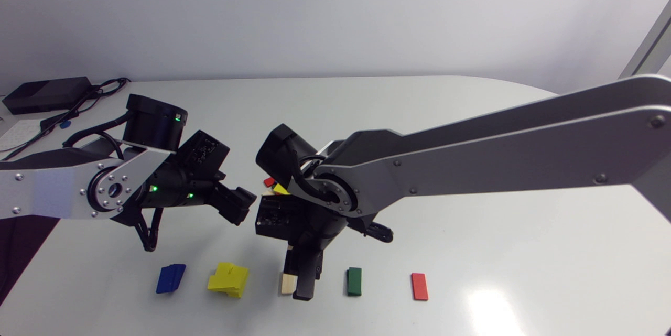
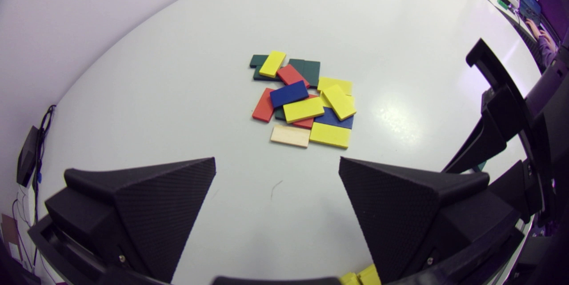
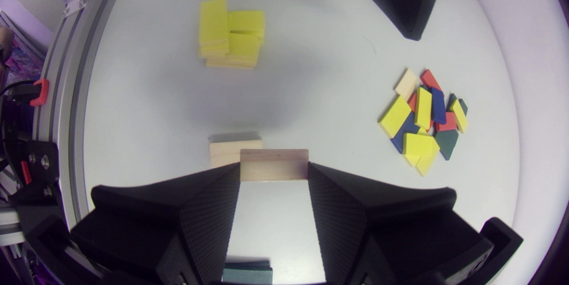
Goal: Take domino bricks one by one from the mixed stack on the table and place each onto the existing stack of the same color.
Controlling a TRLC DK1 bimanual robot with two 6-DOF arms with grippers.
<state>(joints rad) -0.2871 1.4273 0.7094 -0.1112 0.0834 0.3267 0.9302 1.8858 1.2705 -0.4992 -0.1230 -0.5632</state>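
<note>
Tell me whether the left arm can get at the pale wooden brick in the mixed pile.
Probably yes: the left gripper hangs open facing the mixed pile, the pale wooden brick lies uncovered at its near edge, and only bare table lies between.

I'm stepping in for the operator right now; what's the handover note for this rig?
Left gripper open, empty, facing the mixed pile.
Right gripper shut on a wood brick beside the wood stack, not released.
Row also holds blue stack, yellow stack, green stack, red stack.
Done: yellow and blue stacks built up.
Left: place this brick, then sort the whole mixed pile.
</note>
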